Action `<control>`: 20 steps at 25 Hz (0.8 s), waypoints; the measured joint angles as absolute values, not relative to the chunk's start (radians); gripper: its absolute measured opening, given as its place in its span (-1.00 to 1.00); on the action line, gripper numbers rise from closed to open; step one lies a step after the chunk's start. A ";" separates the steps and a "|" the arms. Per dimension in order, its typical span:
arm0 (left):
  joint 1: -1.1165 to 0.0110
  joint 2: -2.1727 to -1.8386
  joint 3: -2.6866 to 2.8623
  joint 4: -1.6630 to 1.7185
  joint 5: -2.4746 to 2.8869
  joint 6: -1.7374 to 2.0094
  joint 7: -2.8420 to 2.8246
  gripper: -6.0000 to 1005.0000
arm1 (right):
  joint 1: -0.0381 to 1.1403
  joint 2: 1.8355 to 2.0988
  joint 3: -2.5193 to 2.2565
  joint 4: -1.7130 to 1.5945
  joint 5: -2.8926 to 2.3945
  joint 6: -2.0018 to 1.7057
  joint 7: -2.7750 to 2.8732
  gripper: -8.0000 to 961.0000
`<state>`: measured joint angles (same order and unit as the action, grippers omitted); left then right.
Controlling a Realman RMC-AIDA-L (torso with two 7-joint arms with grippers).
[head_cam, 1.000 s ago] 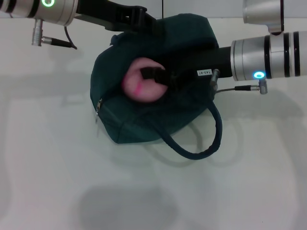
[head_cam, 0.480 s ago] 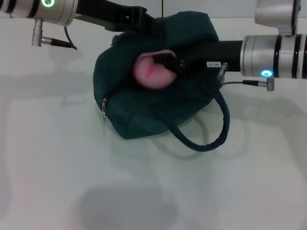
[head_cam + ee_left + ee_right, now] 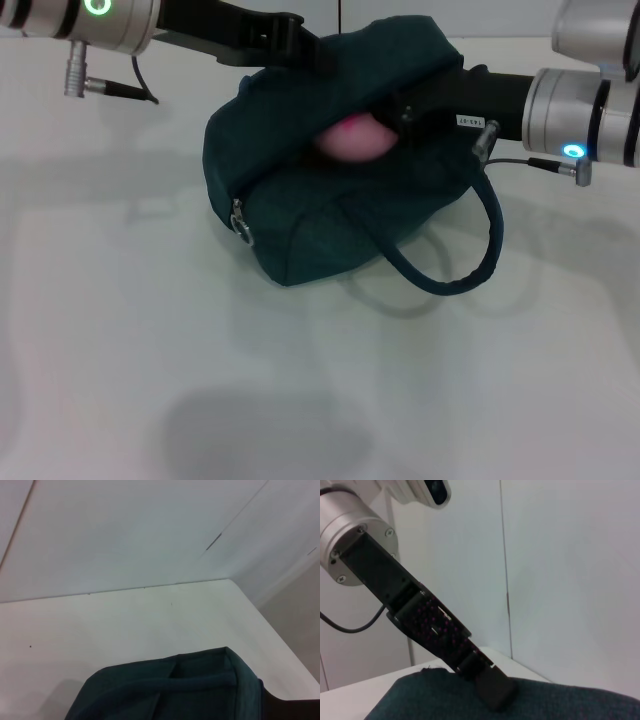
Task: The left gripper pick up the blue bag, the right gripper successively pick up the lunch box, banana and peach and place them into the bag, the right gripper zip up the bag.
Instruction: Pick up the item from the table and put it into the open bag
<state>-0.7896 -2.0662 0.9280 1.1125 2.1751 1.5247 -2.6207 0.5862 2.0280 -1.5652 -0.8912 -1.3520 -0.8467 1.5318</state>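
blue bag sits mid-worktop, top held by left gripper | peach in its mouth | right gripper at 2 o'clock, fingers hidden, cannot tell | risk: peach rolls out

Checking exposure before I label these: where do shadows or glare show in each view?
Head view: soft shadows under the blue bag and its loop handle, plus a broad dim patch low on the table; no harsh glare. Left wrist view: even light, faint shadow beside the bag. Right wrist view: the left gripper is dark against a bright wall.
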 joint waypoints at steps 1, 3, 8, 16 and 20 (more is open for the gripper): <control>-0.789 -2.066 0.928 1.113 2.175 1.525 -2.621 -0.89 | 0.581 2.028 -1.568 -0.891 -1.337 -0.846 1.518 -0.87; -0.789 -2.066 0.928 1.111 2.175 1.525 -2.621 -0.89 | 0.571 2.028 -1.571 -0.891 -1.314 -0.847 1.495 -0.87; -0.788 -2.066 0.928 1.109 2.175 1.525 -2.621 -0.89 | 0.568 2.023 -1.571 -0.887 -1.299 -0.879 1.485 -0.86; -0.789 -2.066 0.928 1.108 2.176 1.525 -2.621 -0.89 | 0.565 2.018 -1.563 -0.882 -1.301 -0.913 1.489 -0.72; -0.789 -2.066 0.928 1.099 2.180 1.525 -2.617 -0.89 | 0.562 2.015 -1.562 -0.880 -1.304 -0.920 1.490 -0.33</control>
<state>-0.7886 -2.0662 0.9280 1.0987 2.1797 1.5248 -2.6168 0.5622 2.0148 -1.5619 -0.8804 -1.3041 -0.9197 1.4905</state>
